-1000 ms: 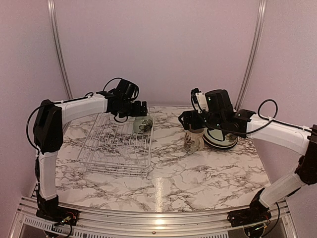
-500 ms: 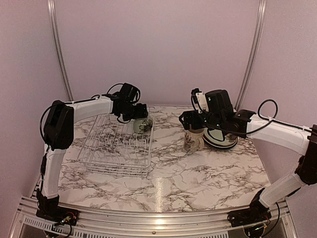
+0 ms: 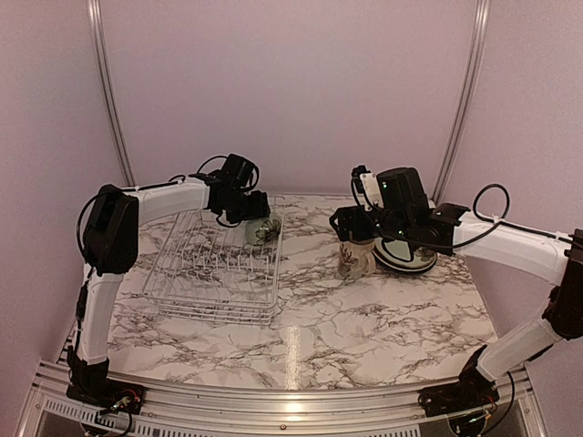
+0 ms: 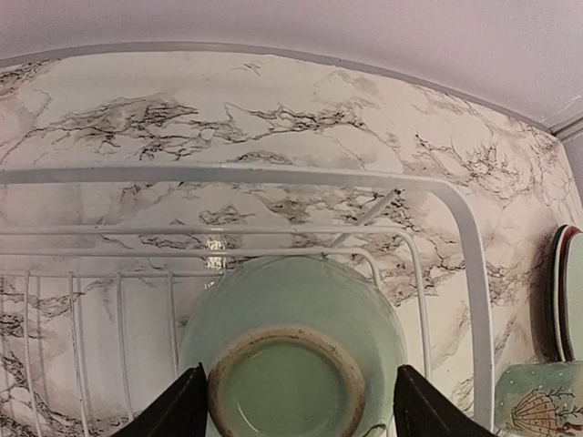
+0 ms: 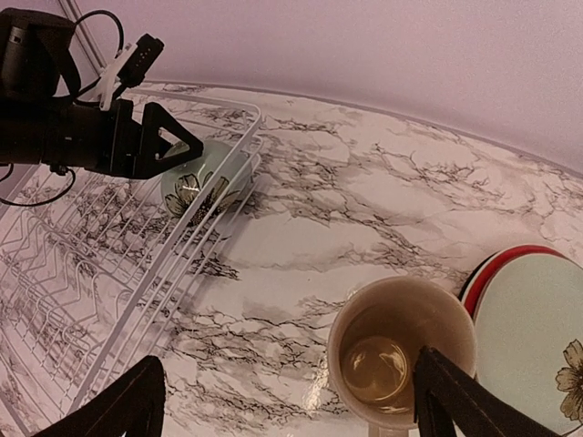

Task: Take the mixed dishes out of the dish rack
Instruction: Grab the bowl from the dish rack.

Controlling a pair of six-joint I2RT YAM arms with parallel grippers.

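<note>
- Now the left pincer (image 4: 299, 373) stands wide, one finger on each side of the small pale green bowl (image 4: 291, 309); contact unclear.
- Bowl tipped, foot ring toward the wrist, in a corner of the dish rack (image 4: 273, 175).
- The right pincer (image 5: 287, 357) is wide and empty.
- Below it, the cream floral mug (image 5: 401, 355) stands upright on the marble table (image 5: 364, 200).
- Just past the mug, the pale green plate (image 5: 537, 337) lies on the striped-rim plate (image 5: 478, 273).
</note>
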